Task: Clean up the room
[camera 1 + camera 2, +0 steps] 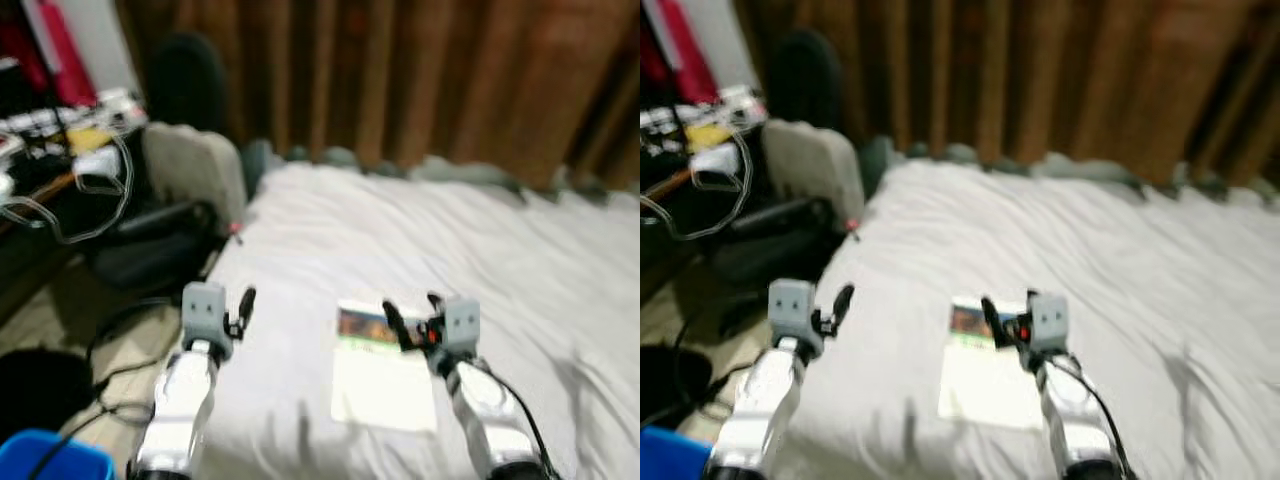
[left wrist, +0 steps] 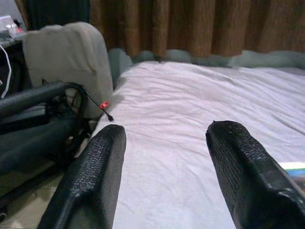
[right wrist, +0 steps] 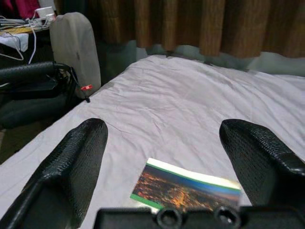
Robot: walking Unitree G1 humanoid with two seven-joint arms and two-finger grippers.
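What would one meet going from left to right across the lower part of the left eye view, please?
Blue bin → left gripper, open, at the bed's edge → white booklet on the bed sheet → right gripper, open, above the booklet's far end.

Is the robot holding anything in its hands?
No. Both grippers are open and empty. The right gripper hovers over the booklet on the bed; the left gripper holds nothing.

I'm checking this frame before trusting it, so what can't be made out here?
- Booklet on the bed: near end hidden behind the right gripper in the right wrist view; its cover picture is blurred in the eye views.
- Desk clutter: too blurred to identify, cut by the left edge.
- Blue container: cut off at the bottom corner.
- Left gripper: open over the bed's edge.
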